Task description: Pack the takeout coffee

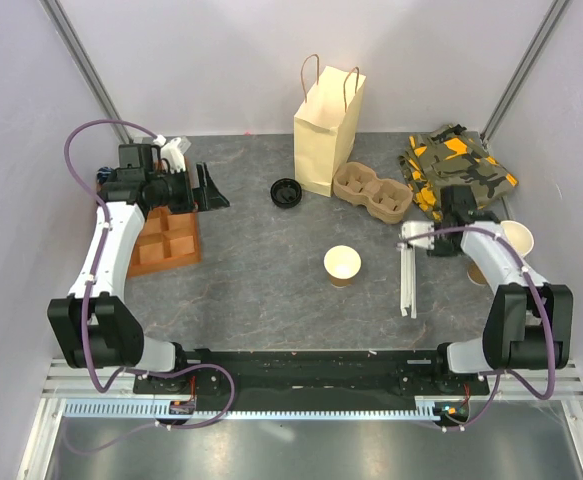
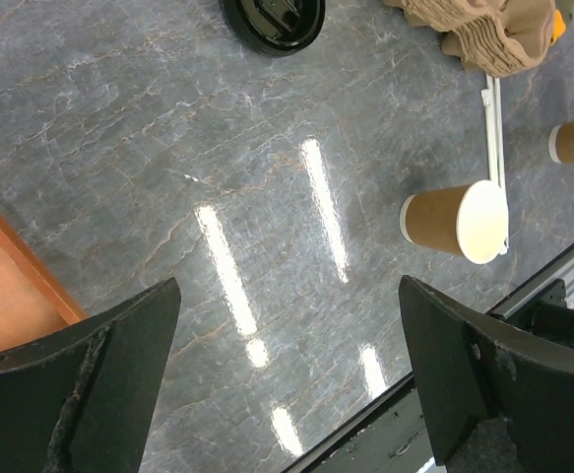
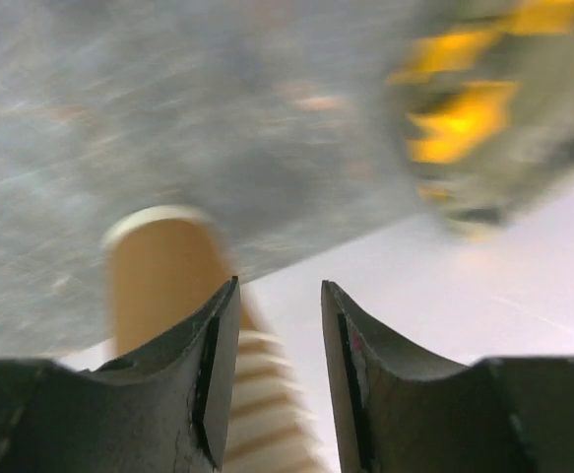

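The cup (image 1: 342, 266) stands upright mid-table, toward the near edge, with no lid on. The lid (image 1: 286, 192) lies apart from it, by the foot of the bag (image 1: 329, 125) at the far edge. Packing looks barely begun.

The left gripper (image 2: 287, 325) hangs fully released and empty over the table's left side. The right gripper (image 3: 280, 296) is at the cup stack (image 3: 159, 286) by the right edge, jaws part-way apart; blur hides whether they pinch it.

Next, the lid probably needs seating squarely on the cup before it is lifted into the bag.
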{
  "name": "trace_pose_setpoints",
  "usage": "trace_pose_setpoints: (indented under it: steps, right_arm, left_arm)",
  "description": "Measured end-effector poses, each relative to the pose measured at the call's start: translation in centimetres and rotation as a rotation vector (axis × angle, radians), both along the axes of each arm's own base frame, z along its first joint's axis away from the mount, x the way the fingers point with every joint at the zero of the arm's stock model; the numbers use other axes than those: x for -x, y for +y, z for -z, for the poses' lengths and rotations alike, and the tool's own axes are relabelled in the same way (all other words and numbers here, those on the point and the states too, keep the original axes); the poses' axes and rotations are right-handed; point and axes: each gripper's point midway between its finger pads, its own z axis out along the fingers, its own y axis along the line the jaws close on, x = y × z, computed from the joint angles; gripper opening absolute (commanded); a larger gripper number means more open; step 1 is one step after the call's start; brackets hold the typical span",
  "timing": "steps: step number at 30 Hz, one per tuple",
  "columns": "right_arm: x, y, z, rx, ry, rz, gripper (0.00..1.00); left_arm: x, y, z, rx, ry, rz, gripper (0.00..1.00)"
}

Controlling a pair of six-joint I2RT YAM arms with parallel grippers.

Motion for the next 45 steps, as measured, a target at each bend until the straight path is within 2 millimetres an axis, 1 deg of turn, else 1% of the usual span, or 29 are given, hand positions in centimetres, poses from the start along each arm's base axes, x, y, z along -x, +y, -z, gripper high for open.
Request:
trace_pose_setpoints:
  steps: [2, 3, 5, 6, 7, 9, 11, 12, 13, 14, 16, 17, 20, 22, 24, 26, 30, 34, 37, 38, 40, 45]
  right_arm:
    - [-2.3, 1.2, -2.9, -0.072, -0.074, 0.026, 0.49]
    - [-3.3, 1.8, -4.4, -0.111, -0.109, 0.040, 0.51]
    - [-4.5, 3.1, -6.5, -0.179, -0.159, 0.055, 0.53]
    - [-5.2, 4.2, -8.2, -0.237, -0.188, 0.072, 0.55]
    - [-5.4, 5.0, -9.0, -0.277, -0.204, 0.082, 0.56]
    - [-5.8, 8.0, -10.8, -0.396, -0.224, 0.110, 0.59]
    - [-5.7, 10.6, -11.6, -0.499, -0.224, 0.129, 0.60]
    - [-5.6, 12.3, -12.0, -0.565, -0.215, 0.143, 0.61]
    - [-5.4, 13.6, -12.2, -0.618, -0.205, 0.160, 0.62]
    - [-5.2, 14.8, -12.3, -0.674, -0.189, 0.182, 0.62]
    - [-4.7, 16.6, -12.1, -0.768, -0.148, 0.240, 0.62]
    - [-4.4, 17.4, -11.9, -0.808, -0.123, 0.273, 0.62]
    - [-3.9, 19.1, -10.9, -0.899, -0.045, 0.370, 0.62]
    - [-3.8, 19.8, -10.4, -0.937, -0.009, 0.419, 0.62]
    - [-3.8, 20.4, -10.1, -0.970, 0.019, 0.460, 0.63]
    - [-3.8, 21.0, -9.8, -0.998, 0.046, 0.495, 0.62]
    - [-3.8, 21.7, -9.3, -1.032, 0.088, 0.546, 0.62]
    - [-3.8, 22.2, -8.9, -1.054, 0.120, 0.586, 0.63]
    - [-3.8, 22.5, -8.8, -1.070, 0.133, 0.603, 0.63]
    - [-3.8, 22.6, -8.9, -1.076, 0.138, 0.606, 0.63]
    - [-3.8, 22.8, -8.9, -1.084, 0.142, 0.609, 0.63]
    - [-3.9, 22.9, -8.6, -1.087, 0.153, 0.625, 0.63]
  left_arm:
    - [-0.2, 0.0, 0.0, 0.002, -0.004, -0.002, 1.00]
    - [-0.3, 0.0, -0.1, 0.003, -0.011, -0.004, 1.00]
    - [-0.9, 0.0, -0.5, 0.007, -0.035, -0.010, 1.00]
    - [-1.1, 0.0, -0.7, 0.009, -0.048, -0.012, 1.00]
    - [-1.5, -0.1, -0.9, 0.010, -0.063, -0.011, 1.00]
    - [-2.1, -0.6, -1.1, 0.005, -0.081, -0.001, 1.00]
    - [-3.2, -1.7, -0.8, 0.002, -0.091, 0.028, 0.98]
    - [-3.7, -2.5, -0.6, 0.002, -0.087, 0.051, 0.96]
    - [-4.3, -3.4, -0.2, 0.004, -0.087, 0.075, 0.94]
    - [-4.8, -4.3, 0.3, 0.006, -0.085, 0.106, 0.91]
    - [-5.5, -5.9, 1.5, 0.001, -0.084, 0.159, 0.88]
    - [-5.6, -6.5, 2.2, -0.004, -0.083, 0.180, 0.83]
    - [-6.2, -8.6, 4.1, -0.030, -0.102, 0.265, 0.75]
    - [-6.6, -9.7, 4.9, -0.047, -0.123, 0.312, 0.74]
    - [-7.5, -10.7, 5.4, -0.070, -0.163, 0.364, 0.71]
    - [-8.5, -11.5, 5.5, -0.089, -0.200, 0.406, 0.65]
    - [-10.9, -13.1, 5.9, -0.133, -0.275, 0.482, 0.58]
    - [-12.7, -14.4, 7.6, -0.179, -0.314, 0.552, 0.51]
    - [-12.9, -15.0, 9.2, -0.208, -0.325, 0.606, 0.50]
    - [-12.7, -15.2, 10.0, -0.222, -0.325, 0.633, 0.50]
    - [-12.5, -15.4, 10.7, -0.245, -0.338, 0.675, 0.51]
    - [-12.4, -15.9, 11.3, -0.309, -0.421, 0.780, 0.52]
